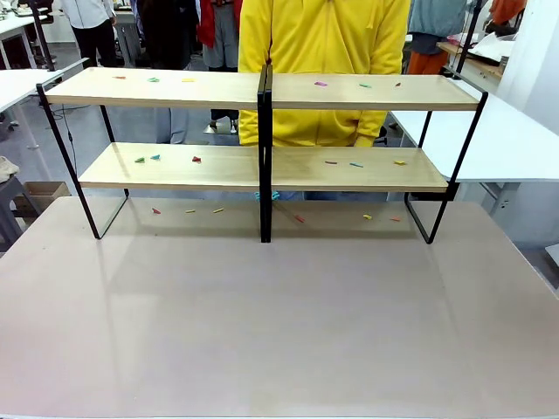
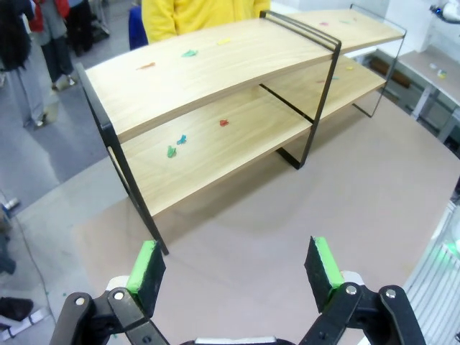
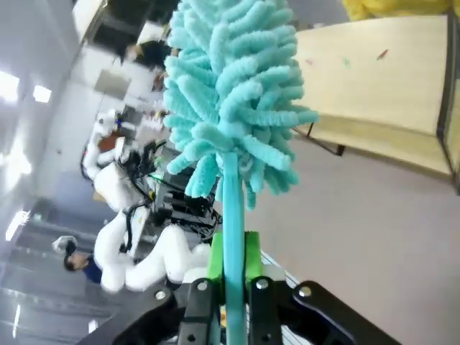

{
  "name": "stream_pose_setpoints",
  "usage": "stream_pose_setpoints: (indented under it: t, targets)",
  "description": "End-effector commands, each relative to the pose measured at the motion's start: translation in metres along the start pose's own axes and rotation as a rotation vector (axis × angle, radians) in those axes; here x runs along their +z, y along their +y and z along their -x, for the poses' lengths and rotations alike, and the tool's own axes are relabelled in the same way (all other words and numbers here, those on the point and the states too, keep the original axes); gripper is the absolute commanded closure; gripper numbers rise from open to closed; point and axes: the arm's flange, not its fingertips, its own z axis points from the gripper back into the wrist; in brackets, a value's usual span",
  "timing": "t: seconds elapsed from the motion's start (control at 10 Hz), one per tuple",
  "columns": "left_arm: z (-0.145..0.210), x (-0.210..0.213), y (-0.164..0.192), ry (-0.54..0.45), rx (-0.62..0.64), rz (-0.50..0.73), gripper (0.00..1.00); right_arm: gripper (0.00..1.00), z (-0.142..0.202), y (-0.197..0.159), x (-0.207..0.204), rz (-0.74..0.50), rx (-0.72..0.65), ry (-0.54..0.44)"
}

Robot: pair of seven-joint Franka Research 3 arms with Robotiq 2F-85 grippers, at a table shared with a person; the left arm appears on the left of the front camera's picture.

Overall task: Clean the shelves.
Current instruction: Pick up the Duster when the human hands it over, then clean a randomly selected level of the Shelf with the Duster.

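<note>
Front: shelves [image 1: 175, 87], coloured scraps [image 1: 154, 158] on both boards, person [image 1: 323, 52] at 12 o'clock behind. L wrist: left gripper [image 2: 236, 264] jaws wide, empty. R wrist: right gripper [image 3: 233, 260] clamps teal duster [image 3: 233, 86].

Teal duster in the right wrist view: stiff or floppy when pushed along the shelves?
Likely floppy at the head: the duster is a bundle of soft fuzzy strands that should splay on contact. Its thin handle, clamped in the right tool, may flex sideways. It looks light for its size.
</note>
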Motion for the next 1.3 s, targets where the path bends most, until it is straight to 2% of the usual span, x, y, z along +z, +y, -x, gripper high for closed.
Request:
stream_pose_setpoints:
  t: [0.0, 0.1, 0.2, 0.3, 1.2]
  targets:
    - [0.000, -0.001, 0.000, -0.007, -0.003, 0.013, 0.00, 1.00, 0.010, -0.036, 0.043, 0.006, 0.156, -0.022]
    - [0.000, -0.001, 0.000, -0.007, -0.003, 0.013, 0.00, 1.00, 0.022, -0.053, 0.065, 0.013, 0.198, -0.020]
    - [0.000, -0.001, 0.000, -0.007, -0.003, 0.013, 0.00, 1.00, 0.028, -0.069, 0.069, -0.008, 0.210, -0.001]
    - [0.000, -0.001, 0.000, -0.007, -0.003, 0.013, 0.00, 1.00, 0.038, -0.028, 0.072, 0.002, 0.140, -0.026]
    - [0.000, -0.001, 0.000, -0.007, -0.003, 0.013, 0.00, 1.00, 0.038, -0.028, 0.072, 0.002, 0.140, -0.026]
